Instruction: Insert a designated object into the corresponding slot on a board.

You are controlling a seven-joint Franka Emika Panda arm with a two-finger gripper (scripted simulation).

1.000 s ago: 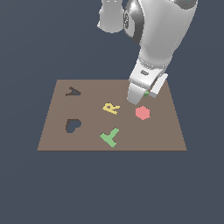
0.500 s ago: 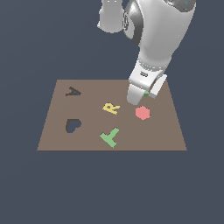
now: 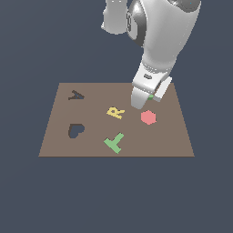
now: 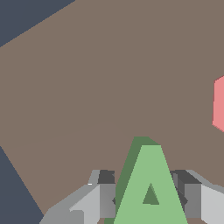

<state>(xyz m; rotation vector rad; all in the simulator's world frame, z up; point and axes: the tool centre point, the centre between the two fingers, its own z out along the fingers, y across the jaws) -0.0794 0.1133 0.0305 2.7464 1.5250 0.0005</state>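
Observation:
The green A-shaped piece (image 4: 151,175) lies between my gripper's fingers (image 4: 105,199) in the wrist view, and both pads touch its sides. In the exterior view only a sliver of that green piece (image 3: 150,96) shows behind the gripper (image 3: 142,102), which is low over the board (image 3: 173,136) near its far right part. The gripper is shut on the piece. The dark A-shaped slot (image 3: 76,95) is at the board's far left corner, well away from the gripper.
On the board are a yellow R (image 3: 115,112), a green T (image 3: 114,143) and a pink hexagon (image 3: 148,117) just in front of the gripper, its edge (image 4: 218,105) also in the wrist view. A dark heart cutout (image 3: 76,130) lies nearer than the slot.

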